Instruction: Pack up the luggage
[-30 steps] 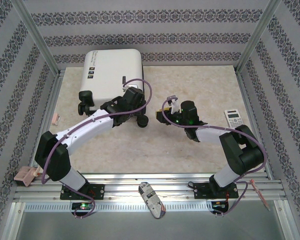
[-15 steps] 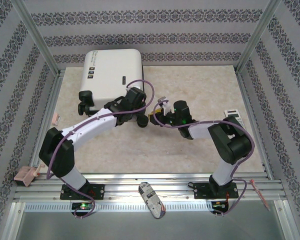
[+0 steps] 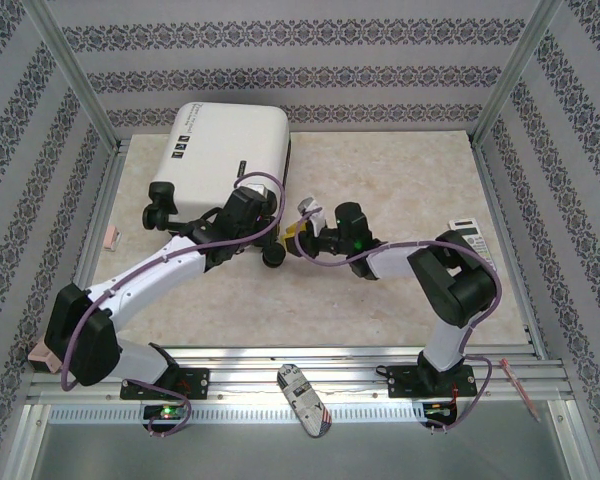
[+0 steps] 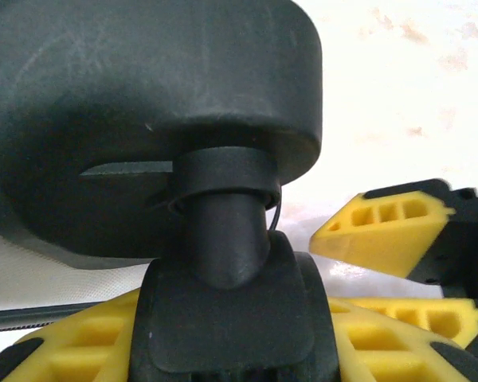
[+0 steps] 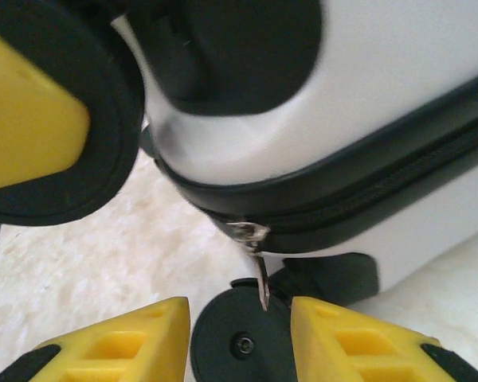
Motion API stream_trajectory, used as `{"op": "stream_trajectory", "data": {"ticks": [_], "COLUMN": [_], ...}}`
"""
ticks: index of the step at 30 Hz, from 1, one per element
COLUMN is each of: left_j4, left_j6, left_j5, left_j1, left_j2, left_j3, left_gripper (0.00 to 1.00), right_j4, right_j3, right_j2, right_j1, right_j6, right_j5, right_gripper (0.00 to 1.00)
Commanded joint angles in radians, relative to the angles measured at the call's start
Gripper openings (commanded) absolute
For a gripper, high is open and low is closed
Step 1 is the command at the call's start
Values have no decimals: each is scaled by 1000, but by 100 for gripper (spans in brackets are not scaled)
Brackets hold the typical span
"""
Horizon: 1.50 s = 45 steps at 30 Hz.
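the small white hard-shell suitcase (image 3: 220, 145) with a black zipper band lay flat and closed. its near black caster wheel (image 4: 231, 314) sat between the fingers of the left gripper (image 3: 265, 240); its metal zipper pull (image 5: 260, 285) hung between the spread fingers of the right gripper (image 5: 239, 338).

Luggage (image 3: 225, 140) — near edge and one corner are covered by the left arm (image 3: 170, 260) in the overhead view; printed marks (image 3: 184, 143) are too small to be read.

Left wrist view, upper left: the wheel housing (image 4: 135, 119) is blurred and cut off by the top and left edges. Lower centre: a caster wheel (image 4: 231, 302), clamped by the left gripper (image 4: 231, 326), is cut off with it by the bottom edge.

Right wrist view — the fingers (image 5: 119, 342) of the right gripper (image 5: 240, 318) and a second wheel (image 5: 239, 350) are cut by the bottom edge.

Calculator (image 3: 467, 233), right of the overhead view: partly hidden behind the right arm (image 3: 450, 280), keys illegible.

Pink object (image 3: 42, 352), lower left: partly covered, not identifiable.
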Motion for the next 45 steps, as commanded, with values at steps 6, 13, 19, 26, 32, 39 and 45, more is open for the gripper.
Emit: {"op": "stream_trajectory", "data": {"ticks": [6,13,19,26,32,39,45], "left_j4": [242,255,257,273,263,261,254], "left_j6": [32,14,3,-12,-6,-6,1], "left_j5": [82,95,109,122,113,102,110], "left_j1": [-10,-10,-10,-13,-14,-15,-16], "left_j2": [-81,-101,-115,-120,-128,-143,-151], "left_j3": [30,10,0,-15,-22,-40,-48], "left_gripper": [30,30,30,30,29,29,29], "right_j4": [34,26,23,15,8,-22,-92], "right_j3": [7,54,100,145,124,103,121], "right_j2": [54,85,101,116,83,26,-3], "right_j1": [44,41,39,37,35,26,14], "right_j6": [-29,-31,-26,-9,-8,17,73], "right_j5": [-13,47,47,47,48,47,106], "right_gripper": [40,39,38,26,9,0,0]}}
